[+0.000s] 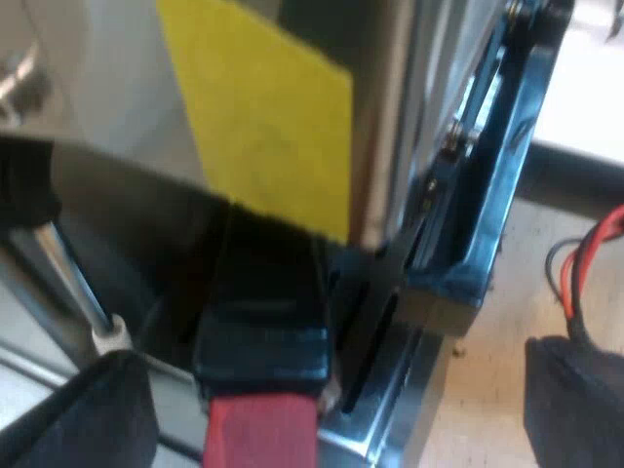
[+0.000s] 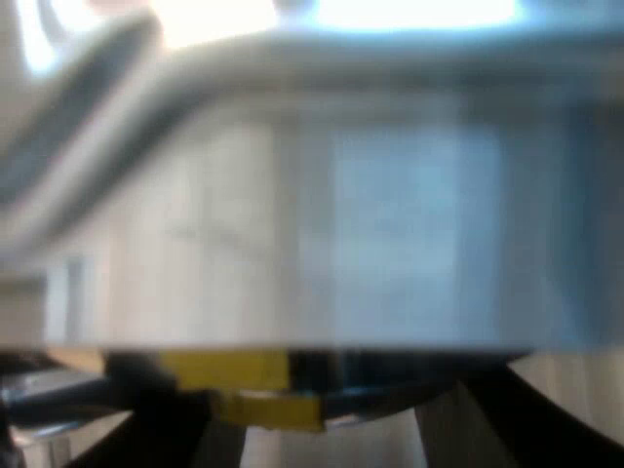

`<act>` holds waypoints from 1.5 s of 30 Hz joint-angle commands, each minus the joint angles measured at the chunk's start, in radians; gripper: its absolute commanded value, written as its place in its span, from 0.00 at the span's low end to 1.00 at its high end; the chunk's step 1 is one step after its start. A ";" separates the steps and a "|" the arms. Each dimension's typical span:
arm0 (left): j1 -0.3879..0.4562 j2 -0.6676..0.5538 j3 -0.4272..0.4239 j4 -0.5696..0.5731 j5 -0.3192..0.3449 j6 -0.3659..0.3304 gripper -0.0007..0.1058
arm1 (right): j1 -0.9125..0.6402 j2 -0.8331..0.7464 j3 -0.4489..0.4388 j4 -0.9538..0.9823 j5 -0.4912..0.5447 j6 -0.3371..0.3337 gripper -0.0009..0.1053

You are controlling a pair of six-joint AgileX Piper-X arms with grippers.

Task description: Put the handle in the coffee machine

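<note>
Handle (image 1: 261,331) sits under the machine's (image 1: 107,97) front, red end outward, between the left end effector's (image 1: 327,370) 2 spread fingers (right end effector (image 2: 322,419) likewise apart, close to the machine); recommend gripping squarely before any locking turn.

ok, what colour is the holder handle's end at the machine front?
Red. The handle's end shows best in the left wrist view.

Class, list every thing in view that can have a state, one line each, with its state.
Holder handle: set in at the espresso machine front, red end pointing out; locked or not, cannot tell.
Left gripper: jaws open wide, handle between them.
</note>
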 commanded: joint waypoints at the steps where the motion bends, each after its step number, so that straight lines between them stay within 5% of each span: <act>1: 0.024 -0.024 -0.007 0.011 -0.012 0.013 0.75 | -0.004 -0.032 -0.018 -0.078 -0.001 -0.004 0.41; 10: 0.163 -0.083 -0.030 0.020 0.050 0.015 0.72 | -0.004 -0.032 -0.018 -0.078 -0.001 -0.004 0.41; 12: 0.176 -0.083 -0.055 0.040 0.064 0.015 0.61 | -0.004 -0.032 -0.018 -0.078 -0.001 -0.004 0.41; 15: 0.187 -0.083 -0.096 0.055 0.135 0.015 0.32 | -0.004 -0.032 -0.018 -0.078 -0.001 -0.004 0.41; 17: 0.184 -0.078 -0.127 0.051 0.114 0.015 0.03 | -0.004 -0.032 -0.018 -0.078 -0.001 -0.004 0.41; 21: 0.183 -0.065 -0.146 0.013 0.061 -0.049 0.01 | -0.004 -0.032 -0.018 -0.078 -0.001 -0.004 0.41; 24: 0.170 -0.047 -0.147 -0.078 -0.048 -0.138 0.01 | -0.004 -0.032 -0.018 -0.078 -0.001 -0.004 0.41; 31: 0.088 0.052 -0.147 -0.094 -0.277 -0.148 0.01 | -0.004 -0.032 -0.018 -0.078 -0.001 -0.004 0.41; 45: 0.008 0.139 -0.234 0.183 -0.346 0.015 0.01 | -0.004 -0.032 -0.018 -0.078 -0.001 -0.004 0.41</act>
